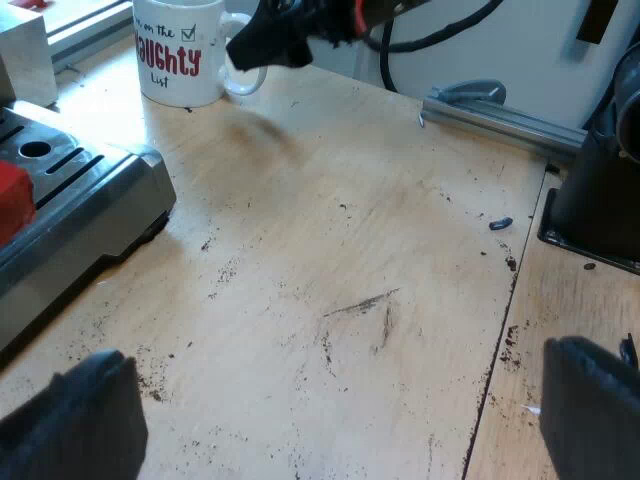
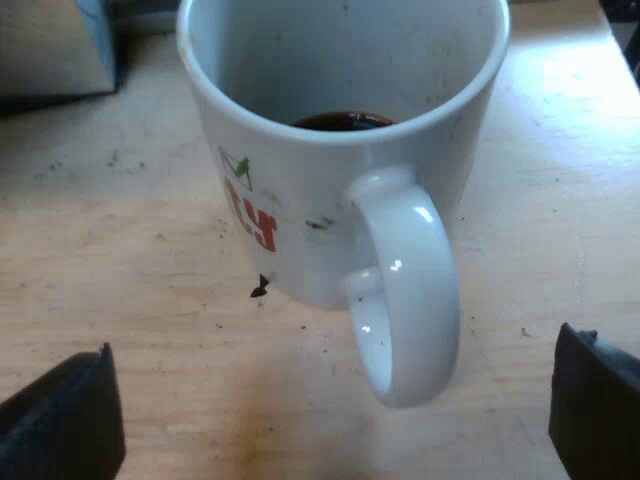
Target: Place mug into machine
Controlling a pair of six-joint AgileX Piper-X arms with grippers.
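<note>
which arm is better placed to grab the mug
Right. The right pincer is open at the mug, a finger either side of the handle. The left pincer, also open, hangs over the table, away from the mug.

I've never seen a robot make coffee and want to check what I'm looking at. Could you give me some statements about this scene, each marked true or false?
1. The mug stands upright on the wooden table. True.
2. The mug is empty. False: dark liquid lies in its bottom.
3. The right gripper is shut on the handle. False: it is open, clear of the handle.
4. The left gripper is open, holding nothing. True.
</note>
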